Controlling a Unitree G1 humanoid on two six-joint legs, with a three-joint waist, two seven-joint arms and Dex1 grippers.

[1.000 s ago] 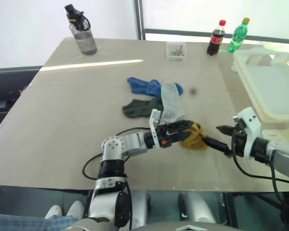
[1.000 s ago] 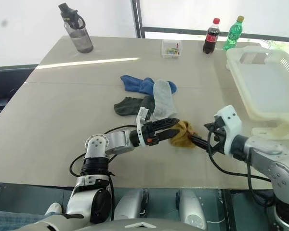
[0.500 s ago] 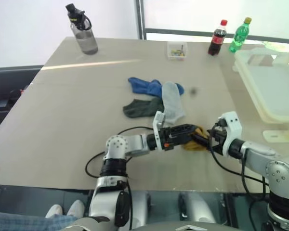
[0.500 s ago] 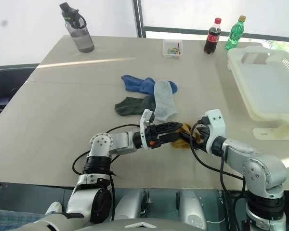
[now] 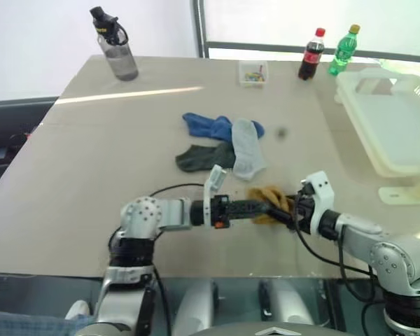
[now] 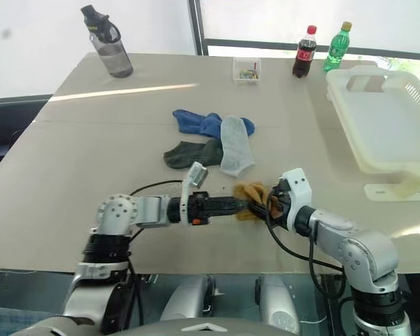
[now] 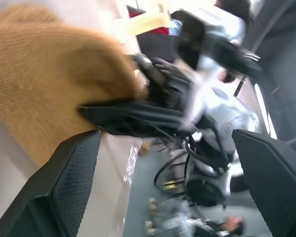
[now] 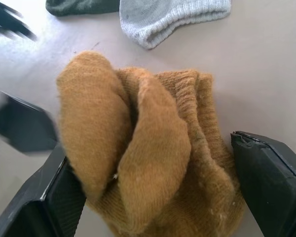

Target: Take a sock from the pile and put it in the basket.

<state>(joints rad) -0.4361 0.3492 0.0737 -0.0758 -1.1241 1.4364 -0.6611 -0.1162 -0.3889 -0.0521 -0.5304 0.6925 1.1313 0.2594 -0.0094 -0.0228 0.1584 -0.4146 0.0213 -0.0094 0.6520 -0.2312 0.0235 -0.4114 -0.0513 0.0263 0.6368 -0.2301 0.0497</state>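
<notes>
Sock's pulled from the pile, not in the basket (image 5: 395, 133) yet.
Right pincer (image 8: 153, 197) is sitting released around the sock (image 8: 143, 153) on the table (image 5: 91, 175); left pincer (image 5: 266, 208), also released, is just beside it.

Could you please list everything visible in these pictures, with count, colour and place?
Sock: one, mustard yellow, bunched on the table between both grippers.
Pile: blue, light grey and dark green socks, table centre.
Basket: one, white, right edge.
Water bottle: one, grey with black cap, far left.
Small clear box: one, far centre.
Soda bottles: two, dark and green, far right.
Table: one, beige.
Left gripper: open, beside the sock.
Right gripper: open, straddling the sock.
</notes>
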